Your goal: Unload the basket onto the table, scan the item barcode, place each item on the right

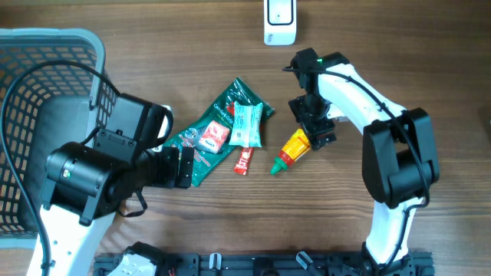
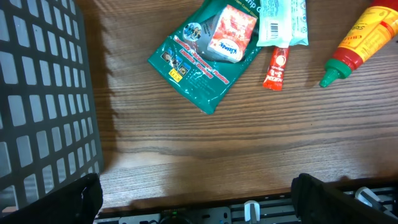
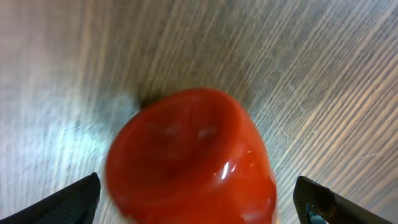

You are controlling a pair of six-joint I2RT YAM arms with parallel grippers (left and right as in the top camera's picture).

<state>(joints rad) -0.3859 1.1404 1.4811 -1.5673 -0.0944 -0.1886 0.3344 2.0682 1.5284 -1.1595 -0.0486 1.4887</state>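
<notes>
While the yellow sauce bottle [image 1: 294, 148] lies on its side on the wooden table [image 1: 430, 61], its base sits between the spread, non-gripping fingers of the right gripper [image 1: 314, 138], blurred red in the wrist view. Beside its green cap lie a red sachet [image 1: 243, 160] and a green packet [image 1: 201, 142]. The left gripper [image 2: 198, 196] gapes empty. The white scanner [image 1: 280, 21] is cut off above.

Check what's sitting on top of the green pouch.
A red tissue pack and a pale blue barcoded packet lie on the green pouch. Whatever is beneath the pouch is covered.
</notes>
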